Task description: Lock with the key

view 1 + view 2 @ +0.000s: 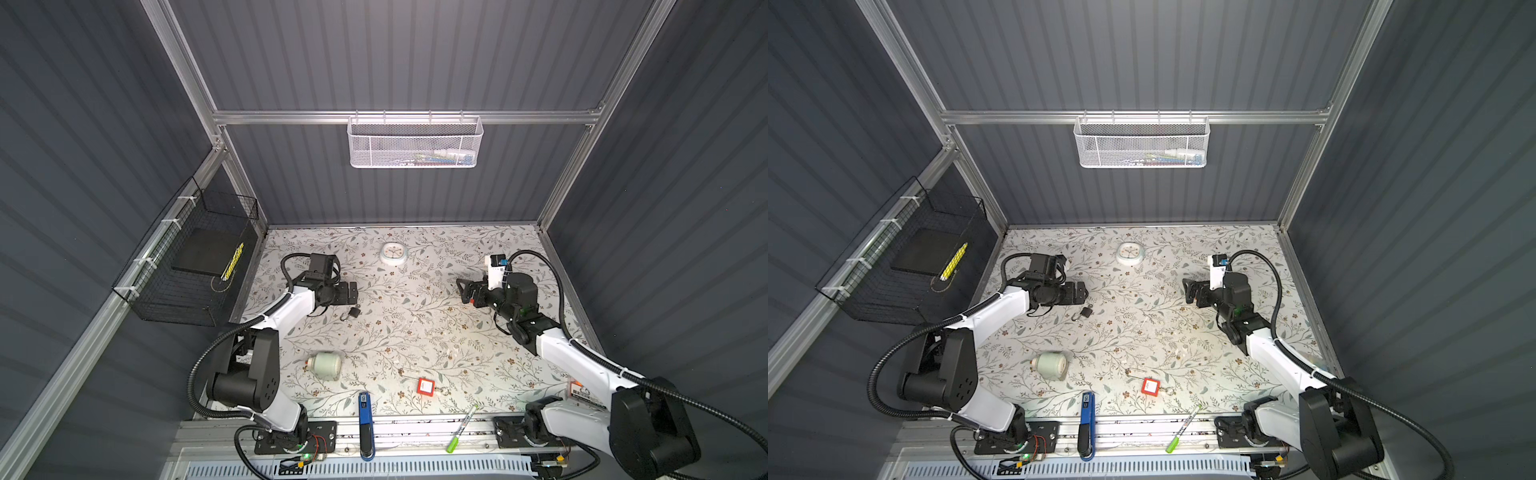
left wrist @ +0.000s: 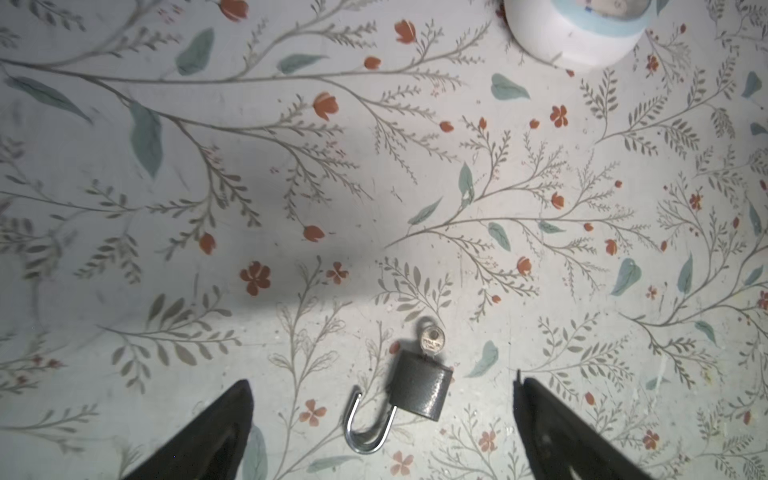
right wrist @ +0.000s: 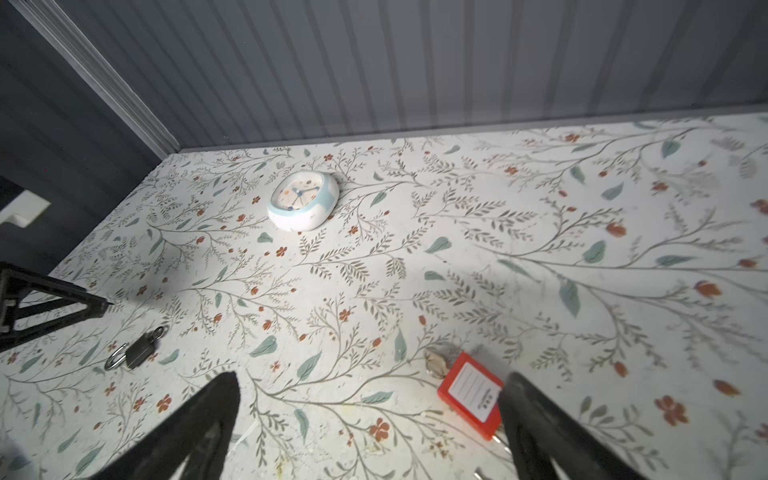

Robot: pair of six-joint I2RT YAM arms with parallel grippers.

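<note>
Two grippers, both spread wide and empty. My left gripper [image 1: 351, 294] hangs near the grey padlock [image 2: 419, 390] lying on the floral table [image 2: 540, 266], shackle [image 2: 365, 432] open, key [image 2: 432, 341] in its body; my right gripper [image 1: 461, 291] is well apart.

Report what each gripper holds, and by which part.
Nothing is held. Both the left gripper and the right gripper are open and empty; the padlock lies free on the table, key in its body.
</note>
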